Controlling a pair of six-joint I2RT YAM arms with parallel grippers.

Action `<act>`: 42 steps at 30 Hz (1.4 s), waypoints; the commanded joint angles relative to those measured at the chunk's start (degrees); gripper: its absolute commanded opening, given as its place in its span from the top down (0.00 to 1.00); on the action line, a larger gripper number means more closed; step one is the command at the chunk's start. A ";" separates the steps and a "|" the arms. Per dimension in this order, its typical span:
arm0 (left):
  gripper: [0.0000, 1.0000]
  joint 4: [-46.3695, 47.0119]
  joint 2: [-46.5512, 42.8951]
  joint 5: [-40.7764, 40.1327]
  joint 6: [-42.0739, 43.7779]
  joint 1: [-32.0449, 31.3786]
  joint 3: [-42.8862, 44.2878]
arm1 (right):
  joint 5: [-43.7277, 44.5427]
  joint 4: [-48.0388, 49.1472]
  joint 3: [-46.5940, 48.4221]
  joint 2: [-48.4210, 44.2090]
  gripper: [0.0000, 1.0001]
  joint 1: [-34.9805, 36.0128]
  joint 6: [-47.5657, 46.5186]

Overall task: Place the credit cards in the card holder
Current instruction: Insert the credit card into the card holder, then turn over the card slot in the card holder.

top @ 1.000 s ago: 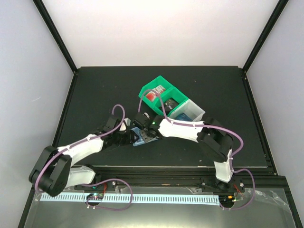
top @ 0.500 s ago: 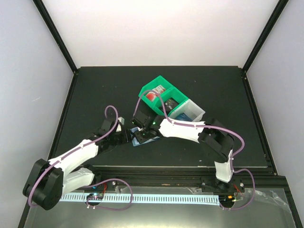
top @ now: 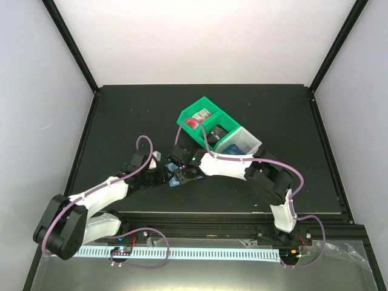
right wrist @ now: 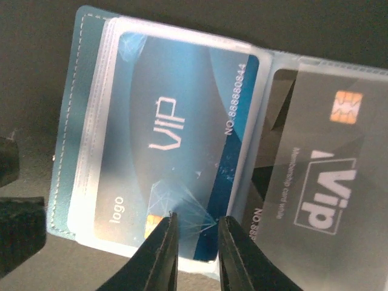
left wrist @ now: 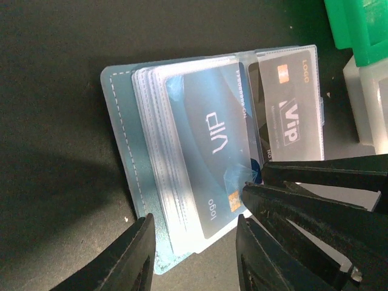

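The teal card holder (top: 174, 179) lies open on the black table between my two grippers. In the left wrist view its cover (left wrist: 118, 115) and clear sleeves show, with a blue VIP credit card (left wrist: 212, 133) in the left sleeve and a dark VIP card (left wrist: 288, 115) in the right one. My left gripper (left wrist: 194, 248) is open and straddles the holder's near edge. My right gripper (right wrist: 195, 239) has its jaws a narrow gap apart, with the tips down on the blue card's (right wrist: 176, 121) lower edge. The dark card (right wrist: 327, 182) lies to the right.
A green bin (top: 203, 115) and a white bin (top: 245, 142) holding more cards stand just behind the holder. They show at the right edge of the left wrist view as the green bin (left wrist: 357, 30) and the white bin (left wrist: 364, 103). My right gripper's fingers (left wrist: 315, 206) reach in from the right.
My left gripper has stayed almost still by the holder's left edge. My right gripper has stayed over the holder, shifting only slightly.
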 commanded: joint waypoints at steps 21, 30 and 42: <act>0.61 7.38 4.92 4.93 -1.12 1.09 1.02 | -0.04 0.81 0.26 3.18 0.86 -2.64 2.35; 0.63 10.36 7.48 7.16 -1.54 1.18 1.51 | -0.66 1.07 -0.13 3.46 0.86 -2.74 2.37; 0.71 12.76 10.42 9.90 -1.85 1.18 2.00 | -1.15 1.77 -0.98 3.17 0.87 -2.83 2.49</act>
